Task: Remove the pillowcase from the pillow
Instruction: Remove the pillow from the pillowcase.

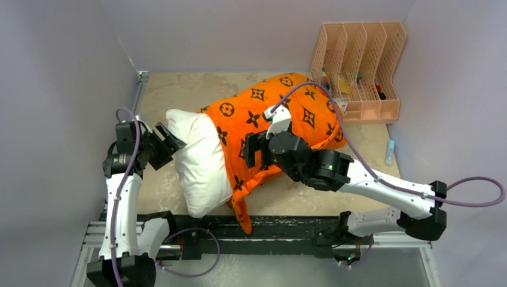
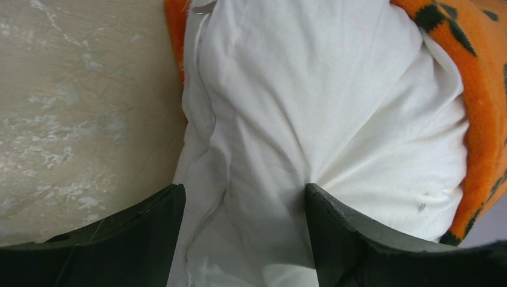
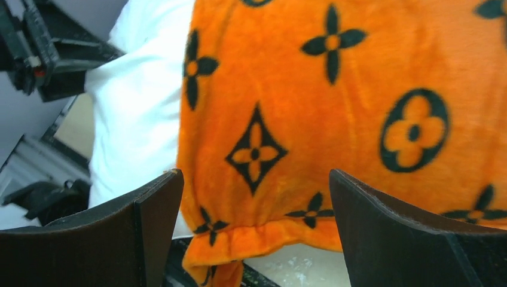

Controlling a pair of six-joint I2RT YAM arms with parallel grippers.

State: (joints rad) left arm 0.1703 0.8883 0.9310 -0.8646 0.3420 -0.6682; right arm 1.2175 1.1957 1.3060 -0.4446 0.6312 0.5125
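Your left gripper (image 1: 169, 139) is open at the bare white end of the pillow (image 1: 200, 170). Its two dark fingers (image 2: 149, 233) are standing partly apart with wrinkled white fabric lying loose between them. The pillow is lying slantwise across the beige table (image 1: 179, 89), its near-left part uncovered and the rest running up toward the far right inside the pillowcase (image 1: 281, 107).

The orange cover is wrapping the pillow's middle and far end, and its open hem is crossing the cushion just right of the exposed white section. A loose orange strip is trailing down to the black rail at the table's near edge.

Your right gripper (image 1: 250, 149) is hanging over that hem with its jaws spread wide and holding nothing. In the wrist view the plush fabric is filling the gap between them, but you cannot tell whether the fingertips are touching it. A peach file rack (image 1: 359, 60) is standing at the far right corner, touching the pillowcase's far end.
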